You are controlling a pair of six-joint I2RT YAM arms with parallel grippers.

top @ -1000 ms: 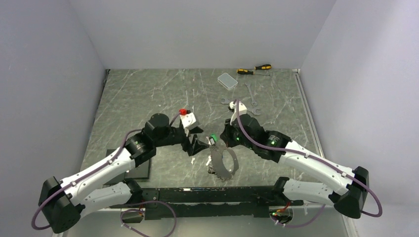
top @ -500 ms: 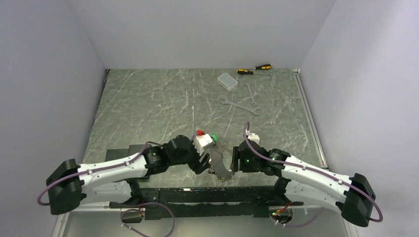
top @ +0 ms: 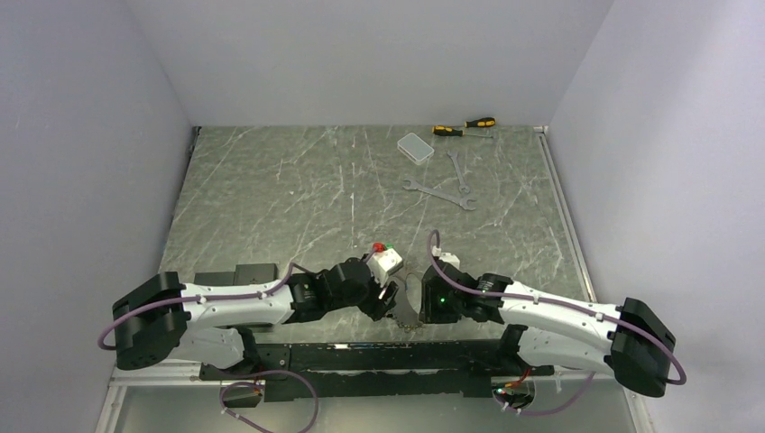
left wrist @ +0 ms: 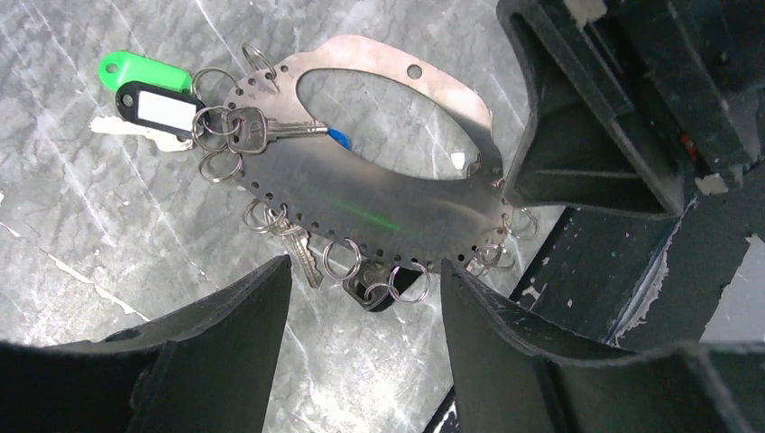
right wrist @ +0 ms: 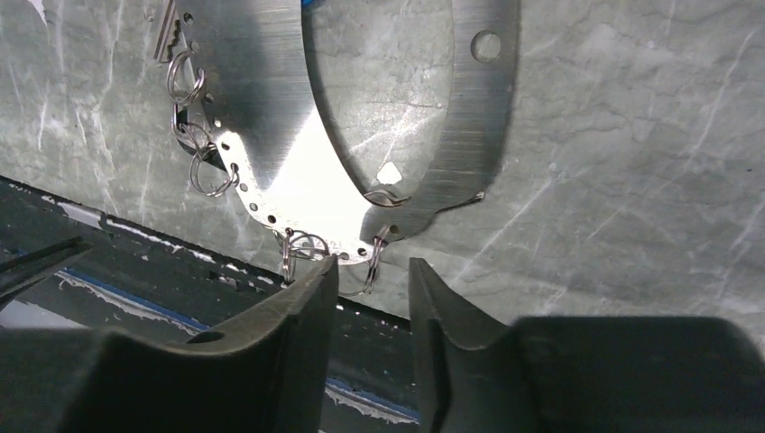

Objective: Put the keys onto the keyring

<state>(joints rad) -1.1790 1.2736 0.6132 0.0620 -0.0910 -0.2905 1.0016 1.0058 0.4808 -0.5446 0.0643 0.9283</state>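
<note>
The keyring (left wrist: 361, 207) is a flat silver oval plate with a holed rim and small split rings, lying at the table's near edge (top: 408, 317). Keys hang from it: a silver key (left wrist: 275, 131), green (left wrist: 135, 68) and black (left wrist: 162, 108) tags, another silver key (left wrist: 299, 253) and a black-headed one (left wrist: 390, 290). My left gripper (left wrist: 361, 275) is open just short of the plate's rim, nothing between its fingers. My right gripper (right wrist: 372, 266) is on the plate's other side, jaws narrowly apart around a small split ring (right wrist: 375, 253) without clamping it.
Two wrenches (top: 439, 192) lie at the back right, with a clear plastic box (top: 416, 147) and screwdrivers (top: 465, 126) behind them. The black base rail (top: 379, 356) runs just beyond the keyring's near side. A black pad (top: 253, 271) lies by the left arm.
Both arms have pulled back toward the near edge and closed in on the keyring from either side. The green tag has gone under the left wrist in the top view.
</note>
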